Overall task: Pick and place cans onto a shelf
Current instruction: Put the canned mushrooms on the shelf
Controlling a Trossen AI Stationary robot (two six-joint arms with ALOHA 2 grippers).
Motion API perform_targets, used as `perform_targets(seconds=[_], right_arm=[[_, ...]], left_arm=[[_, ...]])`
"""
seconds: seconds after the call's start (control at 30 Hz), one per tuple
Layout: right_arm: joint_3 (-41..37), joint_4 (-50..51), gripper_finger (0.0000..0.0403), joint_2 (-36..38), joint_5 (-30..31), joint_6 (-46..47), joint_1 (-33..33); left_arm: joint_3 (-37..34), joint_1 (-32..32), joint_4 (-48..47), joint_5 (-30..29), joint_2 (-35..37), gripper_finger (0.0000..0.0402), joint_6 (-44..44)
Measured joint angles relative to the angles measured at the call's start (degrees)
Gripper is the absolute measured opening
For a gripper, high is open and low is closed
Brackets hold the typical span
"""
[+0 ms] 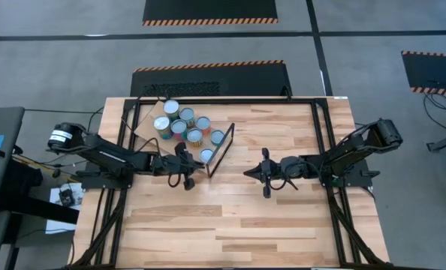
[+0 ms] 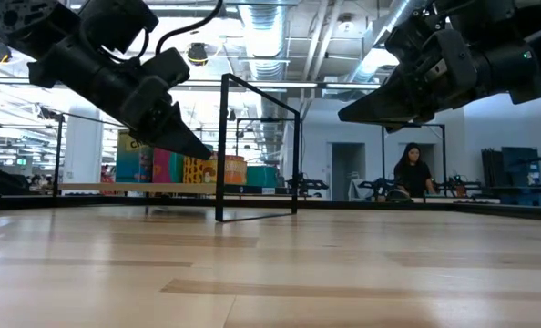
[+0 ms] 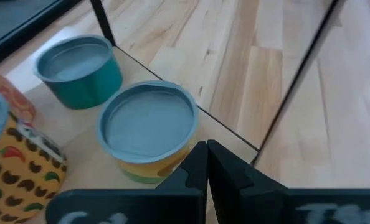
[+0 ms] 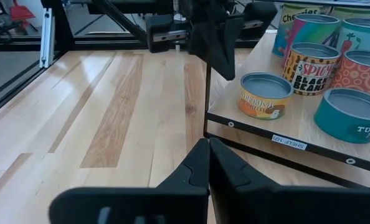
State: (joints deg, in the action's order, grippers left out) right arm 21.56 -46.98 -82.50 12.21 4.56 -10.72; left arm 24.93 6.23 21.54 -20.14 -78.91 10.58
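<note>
The shelf [image 1: 144, 136] is a tilted light-wood board at the table's far left, with a thin black frame [image 1: 221, 150] at its right end. Several cans [image 1: 182, 124] stand on it. Nearest the frame are a low yellow can with a pale-blue top [image 3: 147, 124] and a teal can [image 3: 79, 71]. My left gripper [image 3: 207, 155] is shut and hovers at the shelf's near edge, just beside the yellow can [image 4: 265, 94]; I see a gap between them. My right gripper [image 1: 247, 173] is shut over the bare table to the right of the shelf, pointing at it, with nothing in it.
Bare planks [image 1: 230, 225] lie between the grippers and along the table's near side. Black rails [image 1: 324, 142] run along the table's edges. The shelf's upright black frame [image 2: 257, 150] stands between my two grippers. A person [image 2: 412, 173] sits far off in the room.
</note>
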Motion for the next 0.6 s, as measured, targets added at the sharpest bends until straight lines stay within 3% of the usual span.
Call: perform_targets(seconds=[0.6], right_arm=[[0.00,0.00,0.0017,0.01,0.00,0.00,0.00]], left_arm=[[0.00,-3.91,0.78,0.74,0.00,0.0000,-0.40]])
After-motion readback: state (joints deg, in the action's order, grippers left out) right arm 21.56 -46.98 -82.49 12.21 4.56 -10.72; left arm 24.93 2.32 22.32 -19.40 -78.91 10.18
